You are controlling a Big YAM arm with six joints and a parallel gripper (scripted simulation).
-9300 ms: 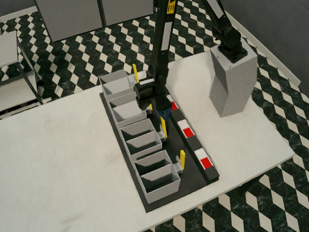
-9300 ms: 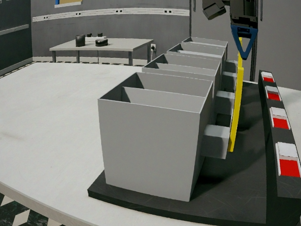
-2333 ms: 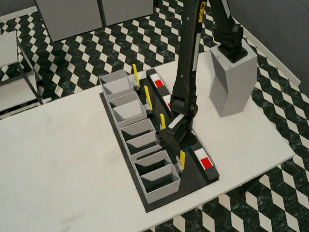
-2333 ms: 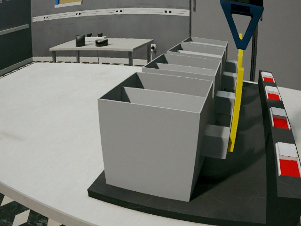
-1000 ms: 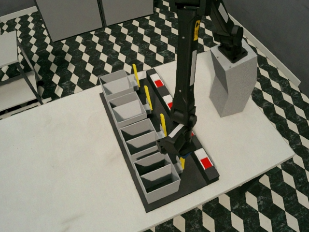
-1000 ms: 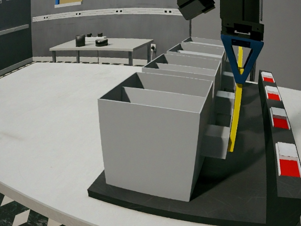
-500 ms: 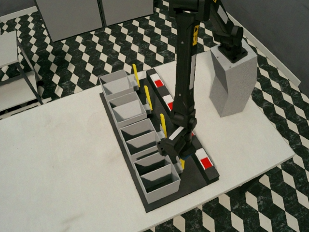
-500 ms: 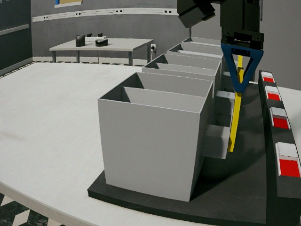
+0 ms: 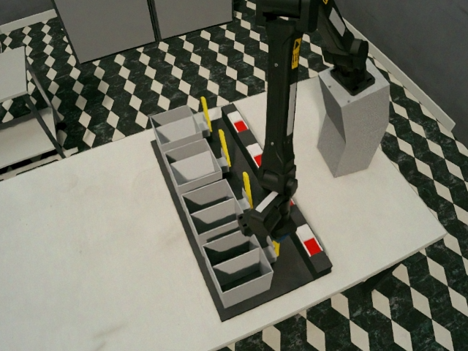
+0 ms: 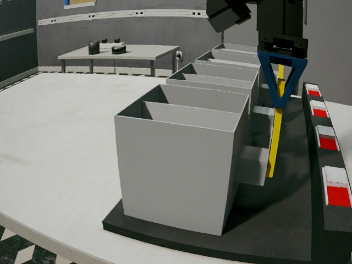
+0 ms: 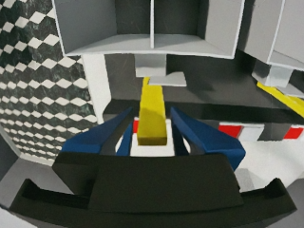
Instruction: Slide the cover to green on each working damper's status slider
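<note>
Four grey box dampers stand in a row on a dark base board point(image 9: 295, 272) point(image 10: 270, 227), each with a yellow lever on its side. In front of them a dark rail holds the status sliders. The far slider point(image 9: 238, 121) point(image 10: 313, 89), the second point(image 9: 256, 153) point(image 10: 319, 108), the third point(image 10: 327, 138) and the nearest point(image 9: 308, 240) point(image 10: 337, 187) all show red, with the white covers at one end. My gripper point(image 9: 278, 240) point(image 10: 280, 103) point(image 11: 152, 112) is partly open. Its blue fingers straddle the yellow lever point(image 10: 274, 144) point(image 11: 154, 127) of the nearest damper point(image 9: 240, 270) point(image 10: 176, 159) point(image 11: 152, 7), and the lever leans a little.
The levers of the other dampers point(image 9: 205, 108) point(image 9: 224, 142) point(image 9: 247, 189) stand upright. The arm's grey pedestal point(image 9: 353, 124) stands on the table to the right of the rail. The arm hides most of the third slider in the top view.
</note>
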